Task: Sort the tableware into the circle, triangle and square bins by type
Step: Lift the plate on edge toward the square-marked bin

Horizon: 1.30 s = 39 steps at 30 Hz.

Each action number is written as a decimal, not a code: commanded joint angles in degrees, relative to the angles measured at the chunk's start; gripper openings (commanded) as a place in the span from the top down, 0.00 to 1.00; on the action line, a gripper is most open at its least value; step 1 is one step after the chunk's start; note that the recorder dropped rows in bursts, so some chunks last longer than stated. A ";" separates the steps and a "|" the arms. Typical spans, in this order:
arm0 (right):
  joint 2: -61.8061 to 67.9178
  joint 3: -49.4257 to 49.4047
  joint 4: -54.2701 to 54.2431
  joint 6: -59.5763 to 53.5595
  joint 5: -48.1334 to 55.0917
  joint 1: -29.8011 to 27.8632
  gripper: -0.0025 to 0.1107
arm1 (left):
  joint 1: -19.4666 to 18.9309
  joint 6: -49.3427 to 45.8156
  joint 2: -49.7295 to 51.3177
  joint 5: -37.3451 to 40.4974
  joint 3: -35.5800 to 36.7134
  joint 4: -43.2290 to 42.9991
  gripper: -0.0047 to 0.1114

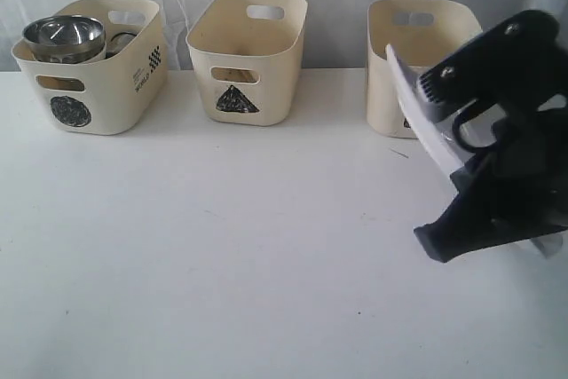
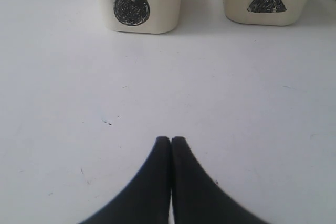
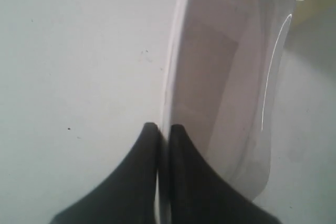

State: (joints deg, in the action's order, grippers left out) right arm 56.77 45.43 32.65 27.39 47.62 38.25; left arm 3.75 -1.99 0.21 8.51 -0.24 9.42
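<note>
While the right pincer [image 3: 161, 127] is clamped tight on the rim of the large white square plate [image 3: 226, 77], the plate stands on edge, tilted, and is lifted clear of the bench [image 1: 222, 264]; it hangs near the right edge of the bench, just in front of the rightmost bin [image 1: 426, 37], with its upper corner overlapping that bin's front wall in the exterior view; the two black fingers pinch the rim from either side, with only the thin white edge between them. That bin's front mark is almost wholly hidden behind the plate and the arm, so its shape cannot be read here; what lies inside it cannot be seen either.

Along the back edge of the bench stand three cream bins in a row, apart from one another; the circle bin [image 1: 111, 86] sits at the back left corner, and the triangle bin [image 1: 275, 95] stands at the middle of that edge. Inside the circle bin rests the shiny steel bowl [image 1: 64, 35], its rim above the bin's wall, and the rim of a steel cup [image 1: 122, 40] shows just beside it. Through the front cut-out of the triangle bin something tan shows, too small to tell.

Over bare bench, the left pincer [image 2: 170, 139] is fully closed, fingertips pressed together, holding nothing; it points toward the circle and triangle bins, well apart from both.
</note>
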 commanded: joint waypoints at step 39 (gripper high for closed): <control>42.96 54.51 4.86 13.29 -25.92 -26.48 0.98 | 0.33 0.07 -0.21 0.11 0.24 0.31 0.96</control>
State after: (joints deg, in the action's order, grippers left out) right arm 97.76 97.12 38.03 42.40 26.21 13.61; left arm 3.75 -1.99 0.21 8.51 -0.24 9.42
